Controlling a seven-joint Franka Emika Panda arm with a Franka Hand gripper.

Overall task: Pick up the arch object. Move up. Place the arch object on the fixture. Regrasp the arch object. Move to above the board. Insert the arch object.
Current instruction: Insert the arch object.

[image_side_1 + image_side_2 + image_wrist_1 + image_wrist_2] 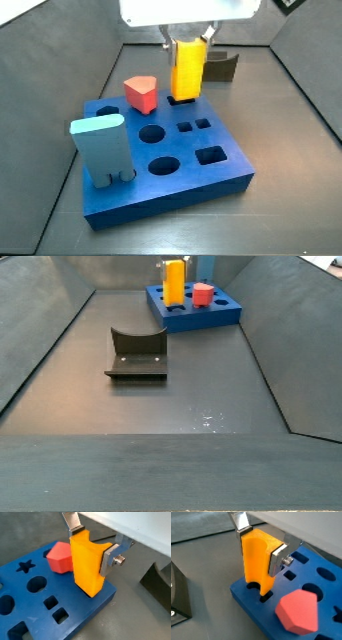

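Your gripper (pixel 93 543) is clamped on the one arch object (pixel 87 562), held upright with its lower end at a slot in the single board (pixel 227 168), beside one red-topped peg (pixel 140 93).

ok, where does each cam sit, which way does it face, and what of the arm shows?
Wrist view: beside the gripper, facing down at arch object and board.
Wrist view: opposite flank; fingers clamp the arch.
Side view: high beside the board, light-blue block nearest; wrist housing shows.
Side view: far end, fixture ahead of board.
All share the arch.
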